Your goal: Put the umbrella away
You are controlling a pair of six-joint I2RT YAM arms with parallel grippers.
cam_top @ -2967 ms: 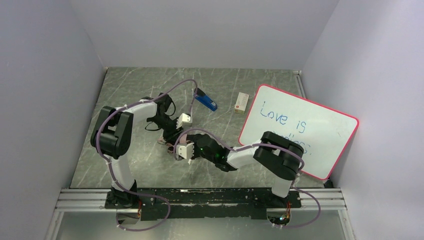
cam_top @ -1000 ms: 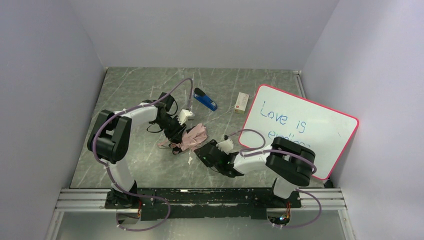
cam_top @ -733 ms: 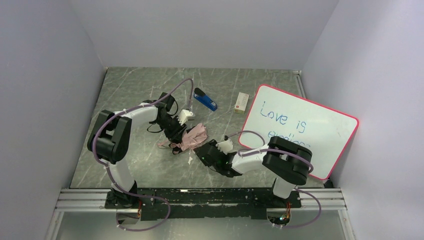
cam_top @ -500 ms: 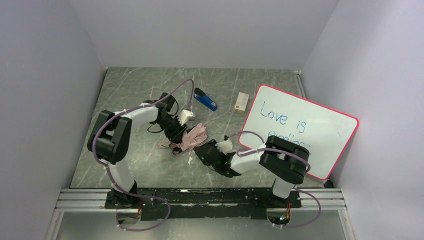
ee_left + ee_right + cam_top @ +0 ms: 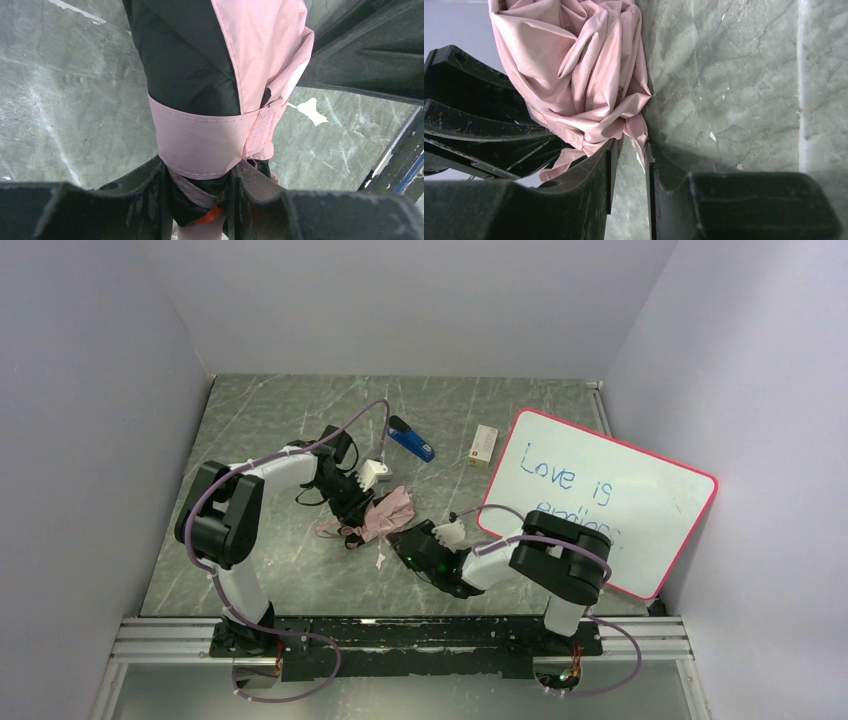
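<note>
The left claw clamps the umbrella, which slants from near-left to far-right; I cannot tell whether the right claw grips its fabric.

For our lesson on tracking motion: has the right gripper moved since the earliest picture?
Yes. The right gripper has shifted slightly toward the near edge of the table; its fingertips now sit at the umbrella's edge.

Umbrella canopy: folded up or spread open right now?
Folded, not spread: the umbrella is a crumpled pink bundle, and the left wrist view shows its pink strap wrapped around the gathered fabric.
</note>
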